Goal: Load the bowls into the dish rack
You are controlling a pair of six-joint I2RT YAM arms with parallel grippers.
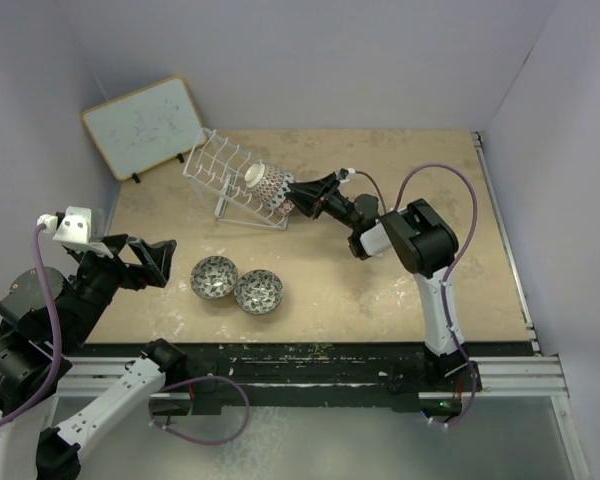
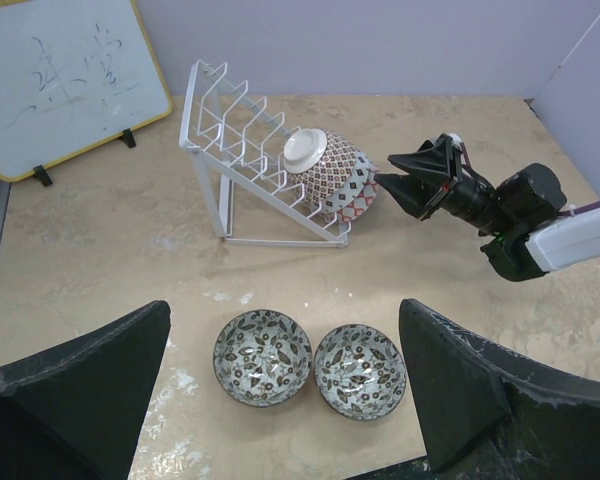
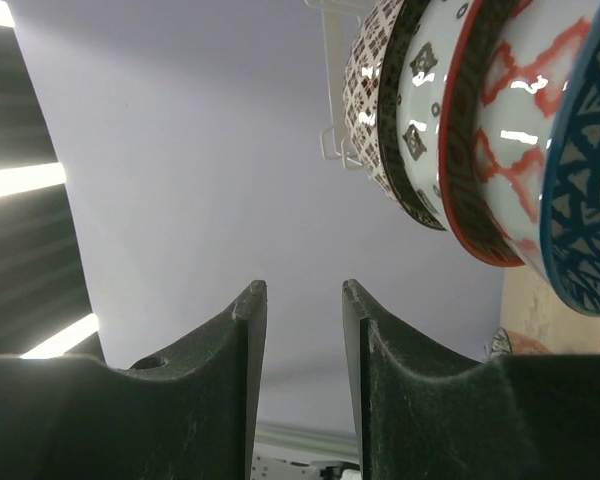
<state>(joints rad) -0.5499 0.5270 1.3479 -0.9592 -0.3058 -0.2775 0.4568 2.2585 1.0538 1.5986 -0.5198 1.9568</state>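
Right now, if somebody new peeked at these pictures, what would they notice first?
Probably the three patterned bowls nested on their sides in the white dish rack at the back, with the right pincer just beside them. Next, two grey-black bowls sit side by side on the table, open side up, in front of the wide-open left pincer.

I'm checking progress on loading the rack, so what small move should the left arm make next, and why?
Probably lower the open left gripper onto the rim of the nearer grey-black bowl. It and the second grey-black bowl sit on the table, while three bowls already lean in the dish rack, and the left gripper is empty beside the pair.
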